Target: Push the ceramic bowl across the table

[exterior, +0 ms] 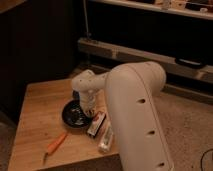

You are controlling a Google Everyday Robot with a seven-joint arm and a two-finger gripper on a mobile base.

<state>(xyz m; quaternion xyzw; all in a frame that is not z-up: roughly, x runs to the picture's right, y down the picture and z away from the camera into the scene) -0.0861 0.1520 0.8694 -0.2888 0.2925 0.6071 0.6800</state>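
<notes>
Camera view: my gripper (88, 109) sits at the right rim of the shallow glossy black ceramic bowl (73, 116), near the middle of the tan butcher-block wooden table (37, 107). Whether it is open or closed I cannot tell. I'd push low and steadily, through the bowl's centre.

Lab: dark shelving (150, 52), pincer (89, 111) above table (40, 107)

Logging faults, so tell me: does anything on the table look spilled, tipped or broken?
Nothing stands out. The ceramic bowl sits upright on the table, with the gripper down at its rim. An orange tool and a packet lie flat beside it; no spill shows.
</notes>
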